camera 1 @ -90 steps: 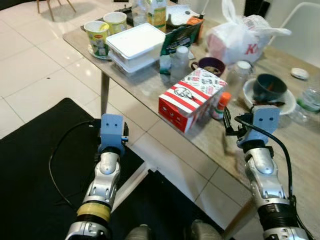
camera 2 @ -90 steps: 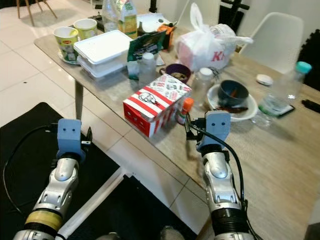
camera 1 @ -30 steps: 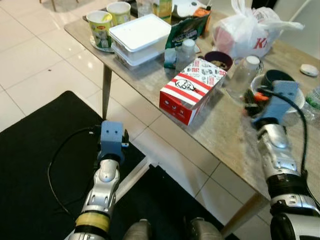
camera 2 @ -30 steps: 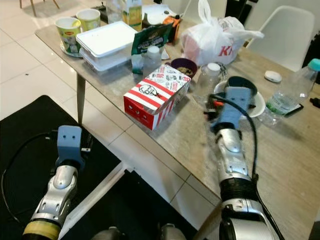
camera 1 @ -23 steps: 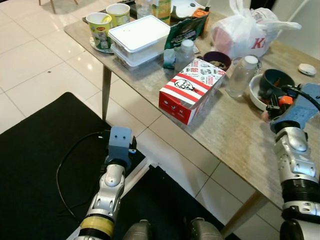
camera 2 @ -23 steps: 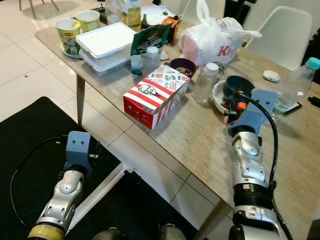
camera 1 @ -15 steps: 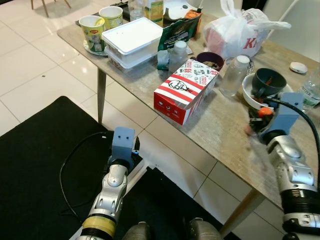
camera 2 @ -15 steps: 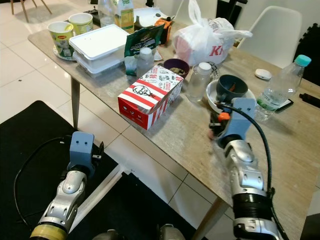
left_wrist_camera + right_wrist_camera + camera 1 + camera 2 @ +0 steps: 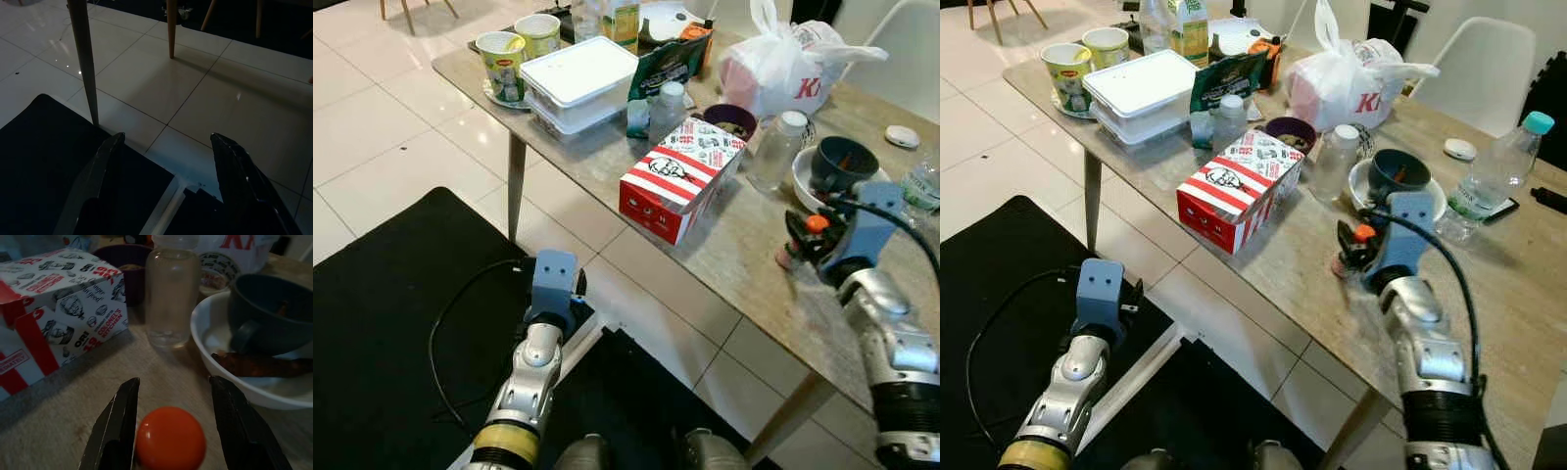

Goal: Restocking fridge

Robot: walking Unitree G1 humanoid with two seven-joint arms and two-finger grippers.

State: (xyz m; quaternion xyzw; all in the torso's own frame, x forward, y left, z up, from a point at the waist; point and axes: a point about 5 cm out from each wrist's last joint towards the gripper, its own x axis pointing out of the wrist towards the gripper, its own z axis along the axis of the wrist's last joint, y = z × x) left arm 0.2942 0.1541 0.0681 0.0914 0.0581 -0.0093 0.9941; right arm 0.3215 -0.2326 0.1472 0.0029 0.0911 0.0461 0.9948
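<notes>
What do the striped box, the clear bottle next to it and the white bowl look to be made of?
Striped box: printed cardboard, matte, with folded edges and flaps. Clear bottle: looks like thin translucent plastic with a white cap, slightly cloudy; glass cannot be ruled out. White bowl: glossy and thick-rimmed, probably ceramic, though it could be melamine. The right hand is open around a small orange-capped bottle nearby.

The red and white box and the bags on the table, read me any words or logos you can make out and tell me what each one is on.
"COLONEL'S KITCHEN": red-and-white striped box, beside small drawings.
Red "K", the rest cut off: white plastic bag.
Print on the yellow cups and the green snack bag: too small to read.
</notes>
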